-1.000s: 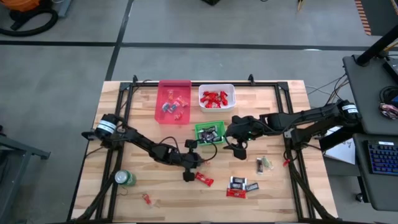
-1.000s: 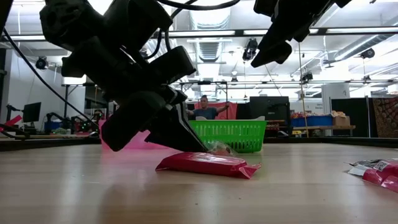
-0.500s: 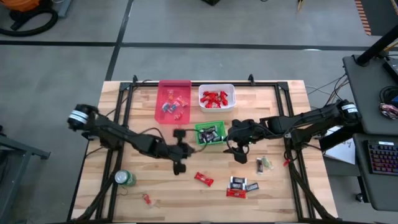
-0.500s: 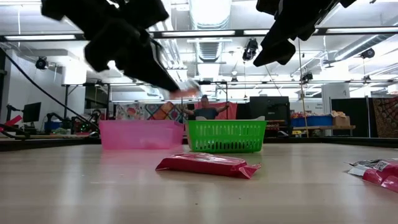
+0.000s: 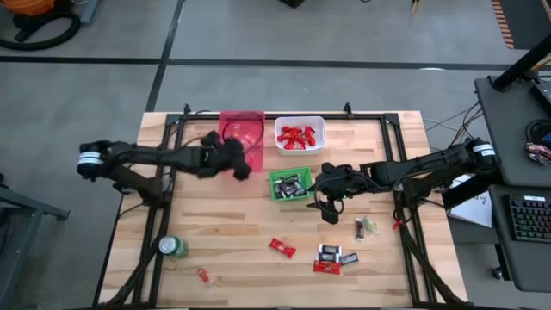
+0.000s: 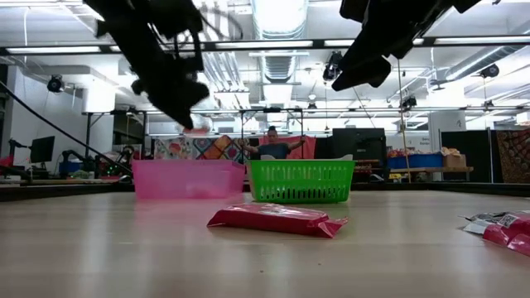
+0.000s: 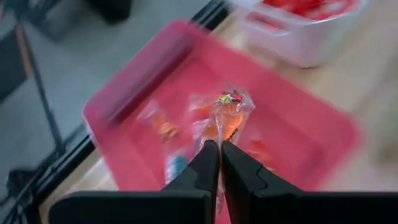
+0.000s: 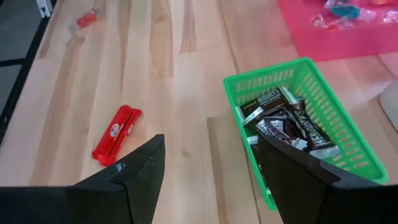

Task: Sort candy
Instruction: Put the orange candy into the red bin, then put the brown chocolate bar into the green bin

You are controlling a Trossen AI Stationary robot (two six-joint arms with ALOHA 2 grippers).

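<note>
Sorting is partly complete. Near edge: loose candy point(image 5: 331, 257) remains on the table point(image 5: 232, 250), including a red bar point(image 5: 281, 248). Middle: right gripper point(image 5: 327, 211), fingers spread and empty, hovers beside the green bin point(image 5: 290, 185). Far: left gripper point(image 7: 216, 149), clenched on a clear-wrapped sweet point(image 7: 227, 115), hangs over the pink bin point(image 5: 242, 138); the white bin point(image 5: 300, 135) holds red pieces.

Motion smears the left hand point(image 6: 178, 99) in the low view; the clear-wrapped sweet point(image 7: 227, 115) it pinches stays unreadable (label too small), and the pink bin point(image 7: 298, 155) runs off the wrist picture's edge
</note>
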